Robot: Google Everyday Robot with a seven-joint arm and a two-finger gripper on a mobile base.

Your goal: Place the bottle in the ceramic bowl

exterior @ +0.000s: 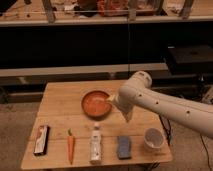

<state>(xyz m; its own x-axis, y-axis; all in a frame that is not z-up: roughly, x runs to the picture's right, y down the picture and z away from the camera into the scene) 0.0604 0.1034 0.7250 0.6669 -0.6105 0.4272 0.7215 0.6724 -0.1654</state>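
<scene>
Slim whitish bottle with white cap (95, 144) lying near front edge of light wooden table (60, 100), between orange carrot (70, 145) and blue rectangular sponge (123, 147), touching neither. Round orange-red ceramic bowl (96, 103) behind bottle, mid-table. White arm's gripper (128, 117) hanging just right of bowl, fingers spread wide, holding nothing. White cup (153, 138) far right; dark flat packet (41, 139) far left.

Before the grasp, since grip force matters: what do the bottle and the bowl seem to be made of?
The bottle: probably plastic, whitish-translucent body with white cap. The bowl: probably glazed ceramic, going by its smooth orange-red surface. The gripper hangs just beside the bowl, above the table.
</scene>
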